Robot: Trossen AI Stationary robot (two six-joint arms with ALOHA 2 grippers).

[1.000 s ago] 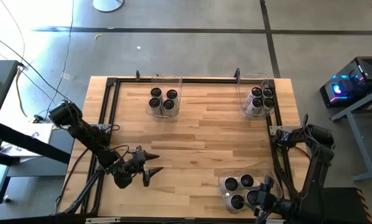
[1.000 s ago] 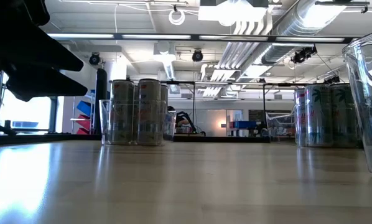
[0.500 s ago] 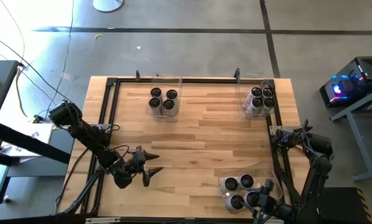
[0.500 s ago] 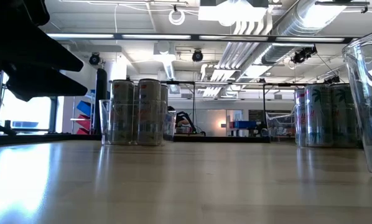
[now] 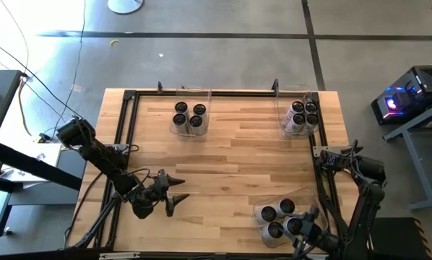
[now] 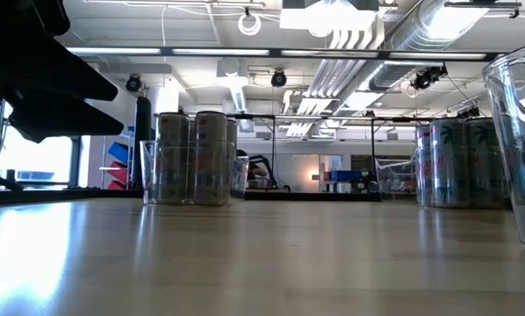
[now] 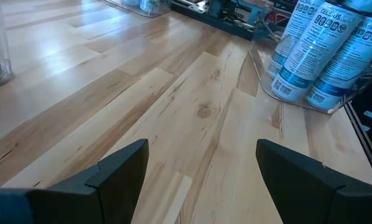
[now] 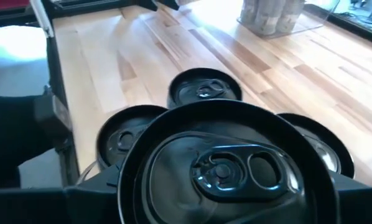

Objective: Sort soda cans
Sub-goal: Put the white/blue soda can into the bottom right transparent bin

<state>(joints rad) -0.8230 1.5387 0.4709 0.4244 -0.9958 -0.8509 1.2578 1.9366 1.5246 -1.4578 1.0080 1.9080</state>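
Soda cans stand in three clear bins: three in the far middle bin (image 5: 189, 115), several in the far right bin (image 5: 301, 115), and three in the near right bin (image 5: 277, 220), which also shows in the left wrist view (image 7: 323, 56). My right gripper (image 5: 304, 231) is at the near right bin, shut on one more soda can (image 8: 226, 162). The dark top of this can fills the right wrist view. My left gripper (image 7: 201, 168) rests open and low over the bare table at the near left (image 5: 174, 195). My right gripper has the soda can between its two fingers, which come up on either side of it below the top rim (image 8: 125, 177). The can's own top hides the places of contact. The can stands upright among the bin's other cans (image 5: 294, 226). I cannot tell whether its bottom rests in the bin.
A black frame (image 5: 126, 144) runs along the table's left, far and right edges. The middle of the wooden table (image 5: 230, 166) is bare. In the low view the near right bin's wall (image 6: 517, 149) stands close at the right.
My right gripper has sunk a little at the near right bin with the can, and its wrist has rolled. The can has stayed upright.
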